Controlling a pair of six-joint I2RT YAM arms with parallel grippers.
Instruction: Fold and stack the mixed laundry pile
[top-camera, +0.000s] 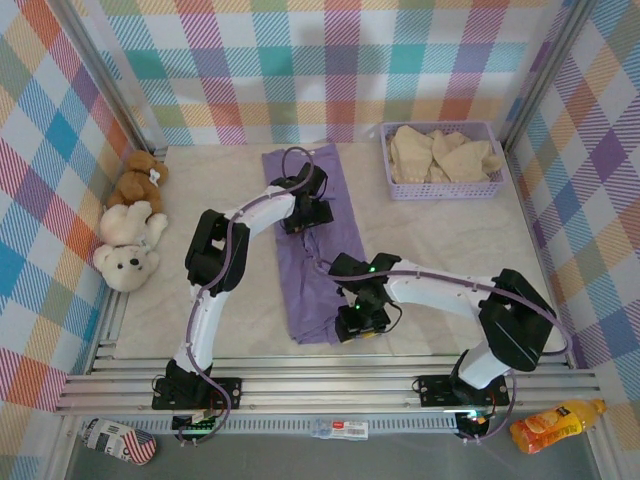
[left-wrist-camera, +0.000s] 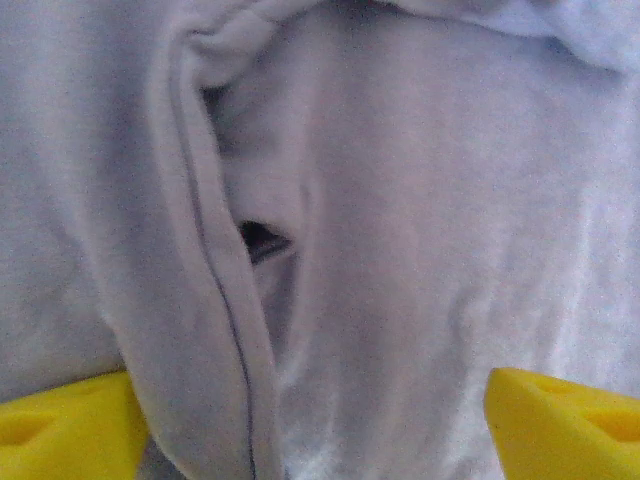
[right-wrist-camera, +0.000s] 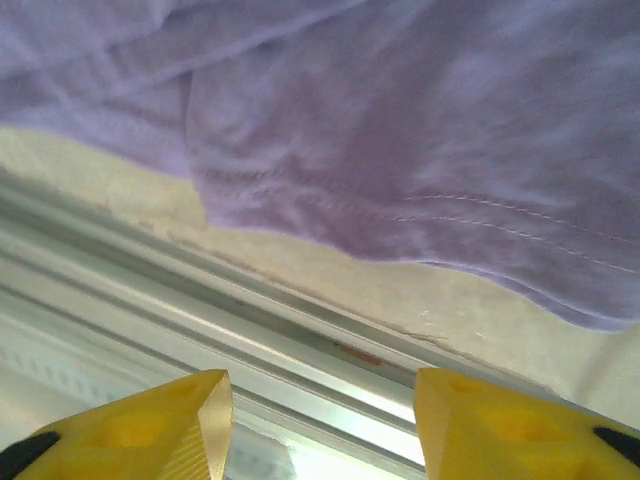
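The soft, limp lavender shirt (top-camera: 305, 295) was judged best pinched at its hem, ahead of the right gripper's (right-wrist-camera: 322, 392) parted, empty fingers; the left gripper (left-wrist-camera: 310, 390) was spread wide.

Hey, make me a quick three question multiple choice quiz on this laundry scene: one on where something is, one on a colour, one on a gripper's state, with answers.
1. Where is the cream garment?
A. In the basket at the far right.
B. Draped over an arm.
C. Spread flat at the near edge.

2. What colour is the shirt lying between the arms?
A. Green.
B. Cream.
C. Purple.

3. How does the right gripper stand?
A. Shut on the shirt.
B. Open, nothing between its fingers.
C. Shut on the basket rim.

Answers:
1 A: it sits crumpled inside the mesh basket.
2 C: the top view and both wrist views show lavender-purple cloth.
3 B: the right wrist view shows the yellow fingers apart, the shirt's hem lying beyond them.
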